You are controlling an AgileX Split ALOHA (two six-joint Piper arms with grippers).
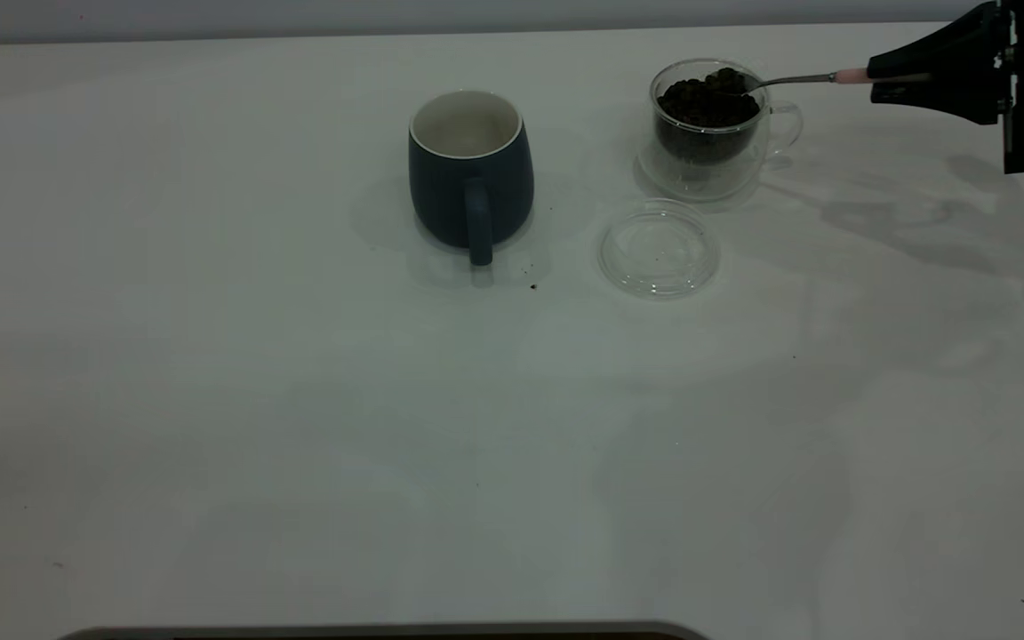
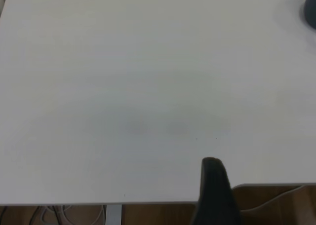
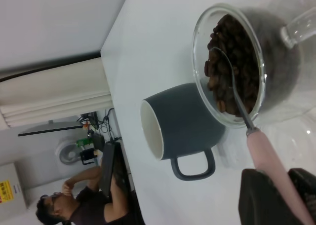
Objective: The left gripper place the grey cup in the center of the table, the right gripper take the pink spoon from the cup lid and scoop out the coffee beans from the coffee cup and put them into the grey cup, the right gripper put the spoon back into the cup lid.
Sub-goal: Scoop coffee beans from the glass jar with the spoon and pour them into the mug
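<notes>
The grey cup point(image 1: 470, 173) stands upright near the middle of the table point(image 1: 299, 427), handle toward the camera, white inside point(image 3: 150, 129). To its right is the clear coffee cup point(image 1: 712, 124) holding coffee beans point(image 1: 706, 100). My right gripper point(image 1: 899, 80) is shut on the pink spoon point(image 1: 850, 76) by its handle point(image 3: 269, 158); the metal bowl dips into the beans point(image 3: 229, 69). The empty cup lid point(image 1: 659, 247) lies in front of the coffee cup. Only one dark finger point(image 2: 213, 188) of my left gripper shows, over the table's edge, far from the cups.
A few dark specks point(image 1: 533, 286) lie on the table by the grey cup. A seated person point(image 3: 74, 205) and equipment are visible beyond the table's far edge in the right wrist view. Wide bare tabletop lies in front of the cups.
</notes>
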